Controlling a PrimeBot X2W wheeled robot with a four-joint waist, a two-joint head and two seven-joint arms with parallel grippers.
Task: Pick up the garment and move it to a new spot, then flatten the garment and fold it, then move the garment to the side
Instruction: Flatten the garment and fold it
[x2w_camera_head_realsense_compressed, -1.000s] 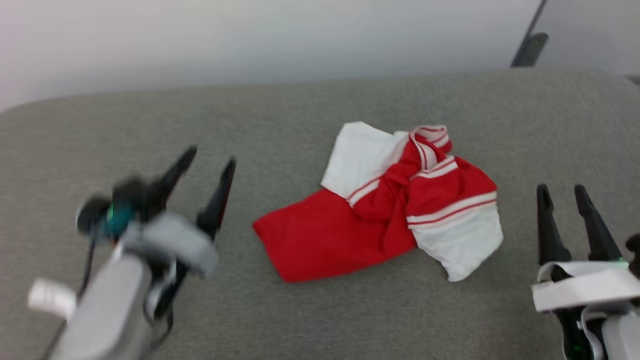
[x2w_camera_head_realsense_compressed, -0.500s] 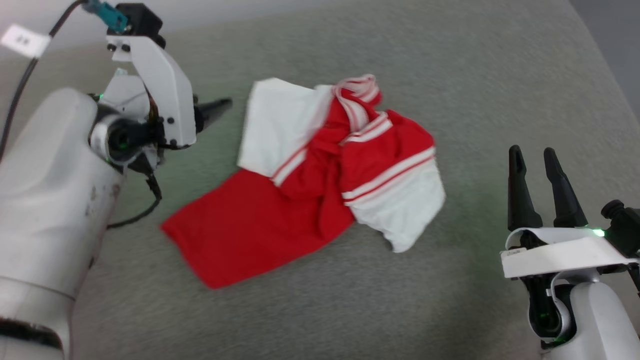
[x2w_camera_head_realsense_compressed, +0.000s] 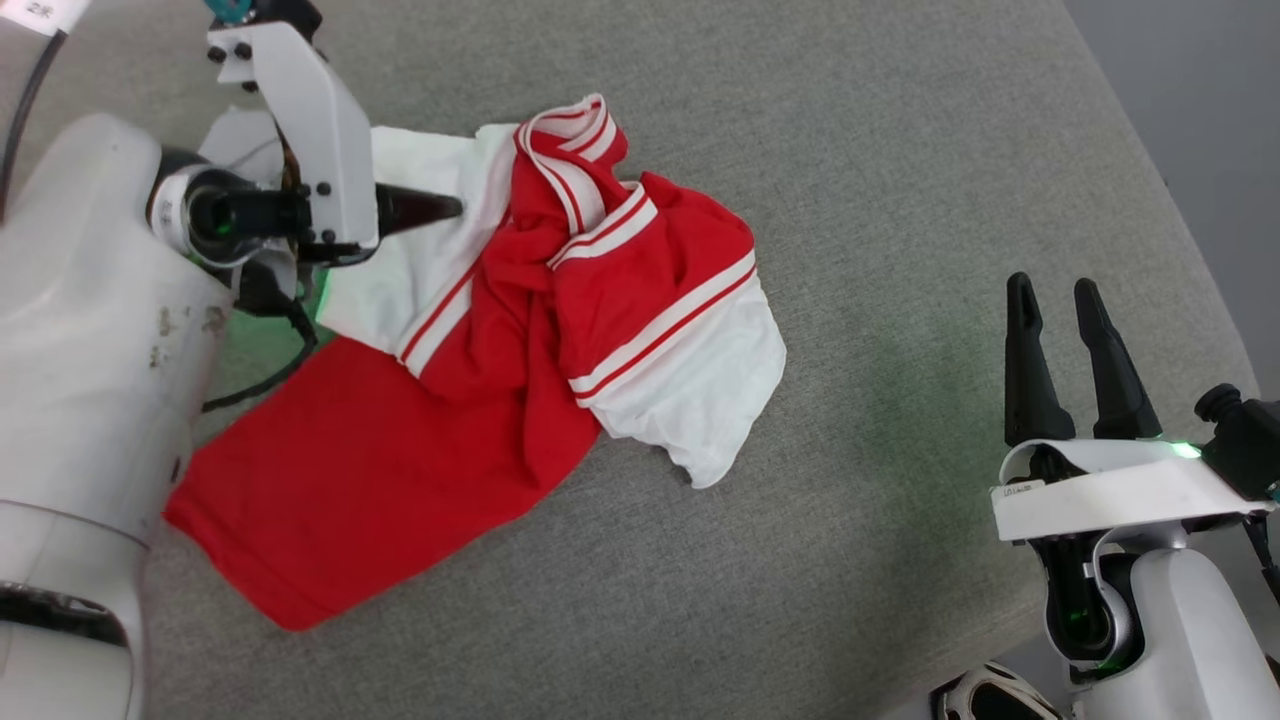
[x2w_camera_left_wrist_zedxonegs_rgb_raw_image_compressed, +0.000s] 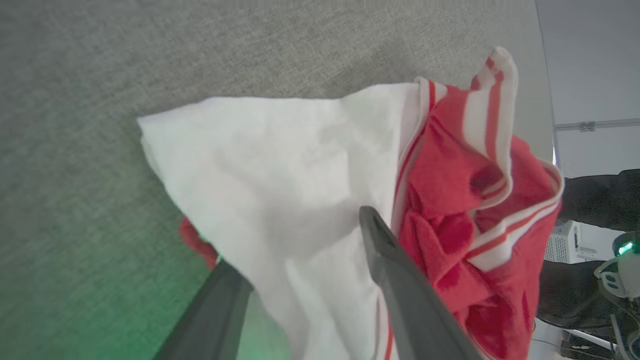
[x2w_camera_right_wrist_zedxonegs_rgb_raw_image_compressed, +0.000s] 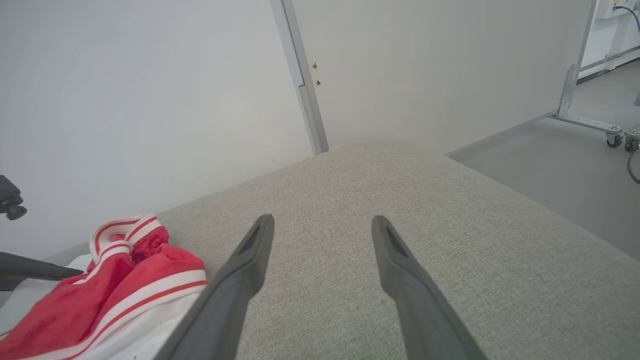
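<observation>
The garment lies crumpled on the grey padded surface, its red body toward me. Its white sleeves and red-and-white striped trim are bunched at the far side. My left gripper reaches in from the upper left onto the left white sleeve. In the left wrist view the left gripper is open astride that sleeve's edge, one finger on top and the other tucked under the cloth. My right gripper hovers open and empty to the garment's right, well apart from it. The right wrist view shows the right gripper with the garment at its lower left.
The grey padded surface ends in a rounded right edge, with grey floor beyond it. A white wall stands close behind the far edge. A metal frame on castors stands on the floor to the right.
The head camera has tilted down and shifted. My left gripper has swung from the near left of the surface down and over to the garment's white sleeve. The right gripper stays open.
</observation>
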